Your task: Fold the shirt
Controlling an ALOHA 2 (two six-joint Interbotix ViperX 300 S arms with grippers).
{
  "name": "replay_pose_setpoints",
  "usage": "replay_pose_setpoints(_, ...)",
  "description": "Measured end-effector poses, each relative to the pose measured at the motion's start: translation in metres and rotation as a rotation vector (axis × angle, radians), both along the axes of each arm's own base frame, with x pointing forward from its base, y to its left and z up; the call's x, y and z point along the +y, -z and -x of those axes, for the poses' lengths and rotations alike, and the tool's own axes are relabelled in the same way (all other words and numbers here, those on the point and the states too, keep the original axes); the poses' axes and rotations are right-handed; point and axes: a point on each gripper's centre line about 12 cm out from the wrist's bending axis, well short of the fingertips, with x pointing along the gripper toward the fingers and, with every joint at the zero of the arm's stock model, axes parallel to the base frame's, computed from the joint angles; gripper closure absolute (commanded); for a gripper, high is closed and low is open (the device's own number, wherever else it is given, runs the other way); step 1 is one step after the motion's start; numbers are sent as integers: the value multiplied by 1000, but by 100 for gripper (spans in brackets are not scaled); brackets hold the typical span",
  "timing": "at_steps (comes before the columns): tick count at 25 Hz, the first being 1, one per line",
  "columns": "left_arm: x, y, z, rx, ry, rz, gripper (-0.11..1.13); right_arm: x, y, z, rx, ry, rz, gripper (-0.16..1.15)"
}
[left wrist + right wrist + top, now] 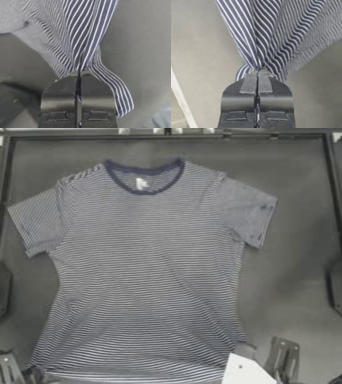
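The right gripper (258,72) jaws pinch a bunched fold of the striped shirt (271,32).

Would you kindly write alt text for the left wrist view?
The left gripper is shut on a bunched fold of the striped shirt, its two jaws pressed together. The fabric fans away from the pinch over the dark table.
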Motion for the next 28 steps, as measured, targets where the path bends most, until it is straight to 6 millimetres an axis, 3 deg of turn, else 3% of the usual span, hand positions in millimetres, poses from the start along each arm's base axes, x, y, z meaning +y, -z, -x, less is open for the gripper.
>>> replay_pose_setpoints(5,9,-21,5,-7,-26,-30,96,-13,-24,3,-26,9,58,91)
replay_pose_setpoints(9,25,-42,8,-51,-44,-29,96,-37,-39,3,-49,7,75,91)
replay_pose_setpoints(14,61,-57,12,-83,-63,-52,96,-74,-47,8,-33,14,78,91)
replay_pose_setpoints(20,111,-60,24,-96,-117,-50,96,-126,-63,10,-33,11,107,91)
replay_pose_setpoints(28,172,-64,28,-123,-138,-61,96,-192,-64,8,33,-4,170,91)
